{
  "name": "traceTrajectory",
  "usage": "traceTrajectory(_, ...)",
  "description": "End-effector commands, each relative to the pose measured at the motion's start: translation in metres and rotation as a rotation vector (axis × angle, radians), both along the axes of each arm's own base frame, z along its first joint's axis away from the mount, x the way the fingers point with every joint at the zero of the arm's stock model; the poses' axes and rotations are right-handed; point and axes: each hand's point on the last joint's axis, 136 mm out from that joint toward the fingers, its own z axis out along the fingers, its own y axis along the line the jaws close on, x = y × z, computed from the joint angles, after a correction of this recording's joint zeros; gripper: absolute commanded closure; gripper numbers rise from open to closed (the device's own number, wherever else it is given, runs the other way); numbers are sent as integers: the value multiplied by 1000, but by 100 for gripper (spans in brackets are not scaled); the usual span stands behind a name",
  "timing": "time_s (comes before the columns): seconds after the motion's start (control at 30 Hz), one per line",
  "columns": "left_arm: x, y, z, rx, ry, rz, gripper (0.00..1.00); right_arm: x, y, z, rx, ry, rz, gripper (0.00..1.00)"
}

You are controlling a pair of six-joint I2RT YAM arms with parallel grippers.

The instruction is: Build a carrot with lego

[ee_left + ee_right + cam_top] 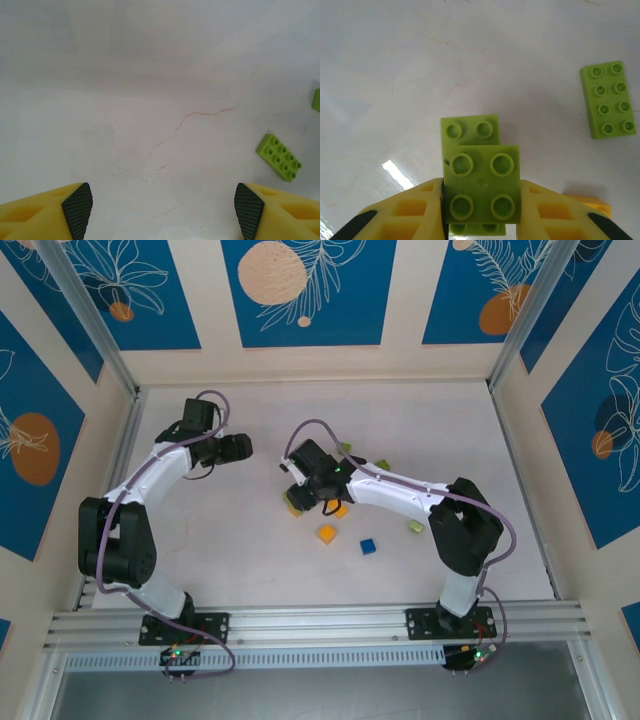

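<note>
My right gripper is shut on a lime green square lego brick. That brick is just above a longer lime lego brick, which sticks out past it at both ends. From above, the right gripper is low over the middle of the table. A lime two-by-four lego brick lies apart to the right. My left gripper is open over bare table with nothing between its fingers. A lime two-by-four brick lies to its right. From above, the left gripper hangs left of the right one.
Loose bricks lie near the right gripper: an orange one, a smaller orange one, a blue one, and lime ones. Walls enclose the white table on three sides.
</note>
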Motion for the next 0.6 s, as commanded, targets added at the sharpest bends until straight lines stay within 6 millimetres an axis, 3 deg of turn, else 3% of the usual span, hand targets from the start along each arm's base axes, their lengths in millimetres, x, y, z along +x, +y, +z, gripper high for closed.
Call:
traceTrajectory(0.0, 1, 2, 9, -23, -21, 5, 23, -11, -6, -17, -32, 58, 28, 75)
traceTrajectory(0.57, 1, 2, 12, -24, -26, 2, 23, -18, -16, -24, -142, 100, -13, 75)
